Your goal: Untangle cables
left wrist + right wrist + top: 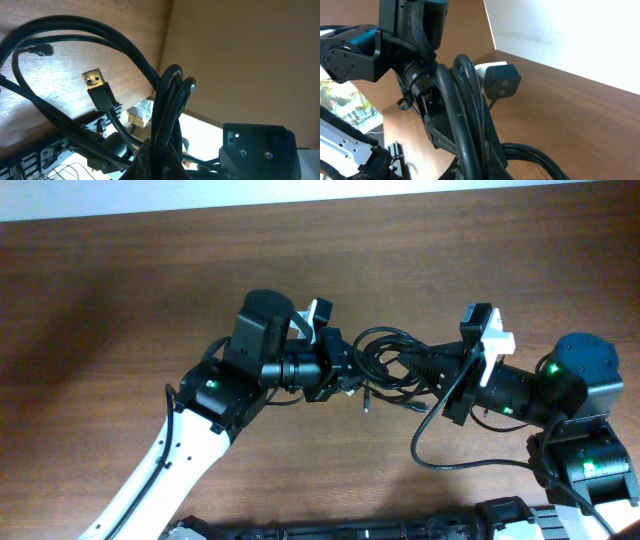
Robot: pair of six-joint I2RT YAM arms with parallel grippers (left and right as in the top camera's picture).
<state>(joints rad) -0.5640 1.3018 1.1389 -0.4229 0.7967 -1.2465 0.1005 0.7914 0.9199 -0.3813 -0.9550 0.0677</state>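
Observation:
A tangle of thin black cables point(388, 360) is held above the brown table between my two grippers. My left gripper point(350, 370) is shut on the left side of the bundle. My right gripper point(432, 370) is shut on its right side. Two small plug ends point(367, 402) hang down from the bundle. In the left wrist view the cable loops point(167, 110) rise from the jaws point(162, 167), and a USB plug point(96, 86) dangles beside them. In the right wrist view thick loops of cable point(467, 115) run through the jaws point(485, 165), with the left gripper behind.
The wooden table point(120, 300) lies under both arms. A thicker black wire point(450, 465) hangs in a loop along the right arm. A white wall edge runs along the table's far side point(500, 188).

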